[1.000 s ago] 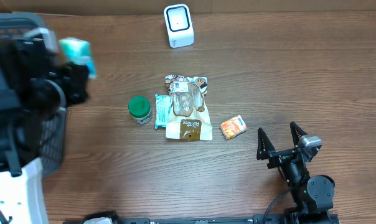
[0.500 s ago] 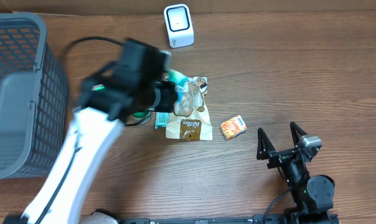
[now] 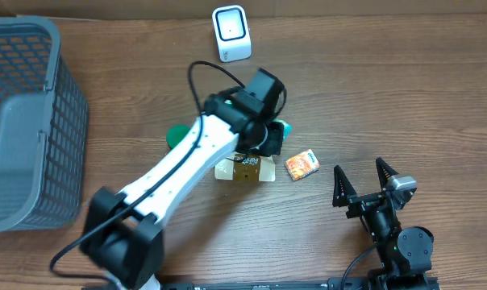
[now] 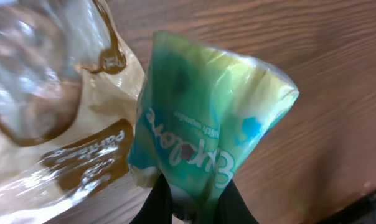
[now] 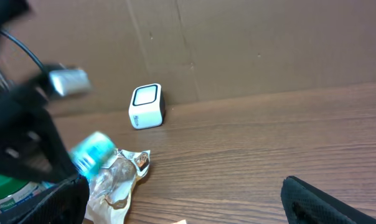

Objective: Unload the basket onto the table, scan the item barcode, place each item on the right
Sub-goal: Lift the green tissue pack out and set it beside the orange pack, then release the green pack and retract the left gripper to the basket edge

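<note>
Pinching the teal soft pkt [image 4: 206,118] by its lower end, the L gripper [image 4: 194,196] is clamped tight on it, dark fingers [image 4: 155,202] either side of the wrapper. Pkt carries white script lettering and hangs tilted above the table, by the rt edge of the clear-and-tan snack bag [image 3: 245,167].

From overhead, L arm reaches diagonally from bottom left to table centre. Only a bit of teal shows past the wrist, up-left of the small orange box [image 3: 302,164].

At the far edge stands the white scanner [image 3: 231,33], well apart from the pkt. A green-lidded jar [image 3: 176,133] peeks out beside the arm, left of the bag. Grey mesh basket [image 3: 70,121] sits at far left.

R gripper [image 3: 359,167] is near bottom right, jaws wide apart w/ nothing between them, apart from all items.
</note>
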Robot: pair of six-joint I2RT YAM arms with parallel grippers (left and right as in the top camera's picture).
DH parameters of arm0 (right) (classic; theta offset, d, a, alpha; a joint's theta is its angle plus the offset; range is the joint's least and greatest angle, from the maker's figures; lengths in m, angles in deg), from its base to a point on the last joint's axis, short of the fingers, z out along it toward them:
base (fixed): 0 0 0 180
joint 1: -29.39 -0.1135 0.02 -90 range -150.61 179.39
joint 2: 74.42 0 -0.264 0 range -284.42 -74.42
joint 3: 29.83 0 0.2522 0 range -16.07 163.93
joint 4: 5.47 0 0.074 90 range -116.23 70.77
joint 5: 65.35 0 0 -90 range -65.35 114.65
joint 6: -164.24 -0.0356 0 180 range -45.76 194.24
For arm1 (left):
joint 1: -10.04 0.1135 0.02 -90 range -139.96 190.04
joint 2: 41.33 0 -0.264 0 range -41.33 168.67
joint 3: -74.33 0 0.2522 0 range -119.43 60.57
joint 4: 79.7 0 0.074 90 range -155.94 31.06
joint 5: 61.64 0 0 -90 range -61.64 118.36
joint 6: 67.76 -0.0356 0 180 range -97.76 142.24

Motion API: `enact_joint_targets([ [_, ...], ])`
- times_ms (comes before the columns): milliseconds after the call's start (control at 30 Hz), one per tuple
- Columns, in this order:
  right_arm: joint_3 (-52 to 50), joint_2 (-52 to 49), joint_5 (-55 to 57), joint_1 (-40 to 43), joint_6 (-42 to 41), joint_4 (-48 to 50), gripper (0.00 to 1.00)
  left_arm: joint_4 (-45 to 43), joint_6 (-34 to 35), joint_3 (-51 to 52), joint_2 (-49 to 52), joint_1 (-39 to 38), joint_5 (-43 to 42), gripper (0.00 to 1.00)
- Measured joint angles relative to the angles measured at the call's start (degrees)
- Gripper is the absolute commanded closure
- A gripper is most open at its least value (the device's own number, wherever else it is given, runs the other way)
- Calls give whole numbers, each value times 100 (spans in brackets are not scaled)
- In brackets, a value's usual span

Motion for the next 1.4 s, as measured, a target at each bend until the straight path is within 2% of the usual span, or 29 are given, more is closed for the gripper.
enact_joint_targets([
  [200, 0, 0, 0, 0, 2, -4, 0, -380, 658, 2, 750, -33, 15, 96],
  [367, 0, 0, 0, 0, 0, -4, 0, -616, 859, 2, 1016, -33, 22, 73],
  [433, 0, 0, 0, 0, -2, -4, 0, -656, 844, 2, 1016, -33, 17, 59],
  [467, 0, 0, -2, 0, 2, -7, 0, -664, 811, 0, 1016, -33, 20, 46],
  [500, 0, 0, -2, 0, 0, -2, 0, -651, 800, -2, 1016, -33, 20, 40],
  [567, 0, 0, -2, 0, 0, -4, 0, -479, 708, -63, 1016, -33, 22, 36],
  [700, 0, 0, -2, 0, 2, -2, 0, 170, 654, -531, 1016, -33, 66, 36],
  [800, 0, 0, 0, 0, 0, -2, 0, 883, 632, -1113, 1016, -33, 175, 38],
  [867, 0, 0, 0, 0, 0, -2, 0, 1314, 588, -1539, 1014, -33, 216, 44],
  [900, 0, 0, 0, 0, -2, -2, 0, 1578, 560, -1773, 1014, -31, 236, 54],
  [933, 0, 0, 0, 0, 2, -4, 0, 1792, 516, -1971, 1014, -33, 249, 68],
  [967, 0, 0, 0, 0, 2, -4, 0, 2024, 468, -2205, 1014, -33, 275, 74],
  [1000, 0, 0, -2, 0, 2, -4, 0, 2201, 385, -2409, 1014, -33, 280, 96],
  [1167, 0, 0, 0, 0, 2, -7, 0, 2822, -105, -3283, 997, -33, 162, 96],
  [1400, 0, 0, 0, 0, 0, -7, 0, 2806, -643, -3770, 970, -33, -490, 96],
])
